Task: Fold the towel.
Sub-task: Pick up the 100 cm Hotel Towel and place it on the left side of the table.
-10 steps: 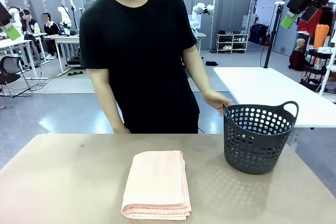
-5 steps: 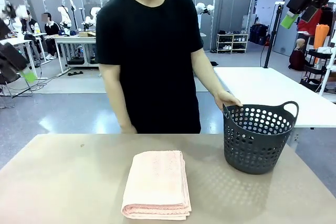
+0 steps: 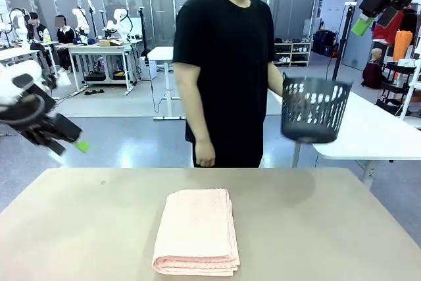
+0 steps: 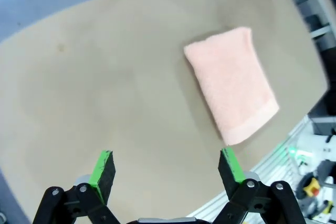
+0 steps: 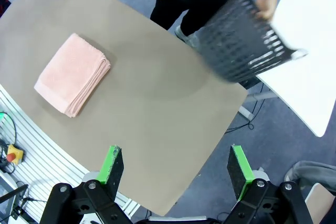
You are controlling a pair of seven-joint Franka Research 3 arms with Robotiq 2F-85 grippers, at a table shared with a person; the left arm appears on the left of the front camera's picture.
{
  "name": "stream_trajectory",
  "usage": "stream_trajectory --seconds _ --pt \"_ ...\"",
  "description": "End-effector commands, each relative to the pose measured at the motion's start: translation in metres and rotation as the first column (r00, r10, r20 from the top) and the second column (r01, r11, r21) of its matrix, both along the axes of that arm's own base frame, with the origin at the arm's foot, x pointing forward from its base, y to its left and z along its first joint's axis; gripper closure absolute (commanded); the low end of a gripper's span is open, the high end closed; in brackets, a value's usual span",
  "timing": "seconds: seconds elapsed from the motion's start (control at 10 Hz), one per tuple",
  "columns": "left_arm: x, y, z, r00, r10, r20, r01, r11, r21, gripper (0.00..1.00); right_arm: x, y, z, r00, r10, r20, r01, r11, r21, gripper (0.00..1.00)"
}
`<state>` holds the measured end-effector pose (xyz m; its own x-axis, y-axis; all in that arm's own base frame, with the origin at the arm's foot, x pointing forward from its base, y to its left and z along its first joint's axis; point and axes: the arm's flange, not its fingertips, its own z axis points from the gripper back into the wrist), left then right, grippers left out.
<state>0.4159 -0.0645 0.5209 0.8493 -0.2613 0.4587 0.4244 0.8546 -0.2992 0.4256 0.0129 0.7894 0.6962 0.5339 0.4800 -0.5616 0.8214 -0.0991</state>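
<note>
The towel [image 3: 197,231] lies folded into a neat salmon-pink rectangle on the brown table [image 3: 99,228], near its front edge. My left gripper [image 3: 71,141] hangs open in the air above the table's left part, well away from the towel. From above, the left wrist view has the towel [image 4: 231,82] ahead and to the right of the open left gripper [image 4: 167,162]. High at the top right, my right gripper [image 3: 367,16] is open and holds nothing. Its wrist view looks down on the towel [image 5: 71,74] far below the right gripper [image 5: 173,162].
A person in a black shirt [image 3: 227,64] stands behind the table, holding a dark perforated basket [image 3: 314,110] lifted in one hand beside a white table [image 3: 375,129]. The basket [image 5: 244,40] hangs beyond the brown table's far edge.
The person lifted the basket off the table and stepped to the right with it. My left arm swung down and inward at the left. The towel and right arm stayed put.
</note>
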Motion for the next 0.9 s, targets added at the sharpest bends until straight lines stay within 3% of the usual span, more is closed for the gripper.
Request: stream_trajectory --seconds 0.0,0.6,0.8 --pt "0.018 -0.017 -0.03 0.999 -0.028 -0.015 0.027 0.994 -0.106 0.0 0.0 0.0 0.0 1.0 -0.004 -0.002 0.004 1.0 0.001 0.0" --pt "0.037 -0.049 -0.149 0.977 -0.042 -0.211 -0.038 0.931 -0.363 0.0 0.0 0.0 0.0 1.0 -0.004 -0.002 0.004 1.0 0.001 0.0" --pt "0.039 -0.058 -0.175 0.973 -0.026 -0.227 -0.071 0.911 -0.407 0.0 0.0 0.0 0.0 1.0 -0.004 -0.002 0.004 1.0 0.001 0.0"
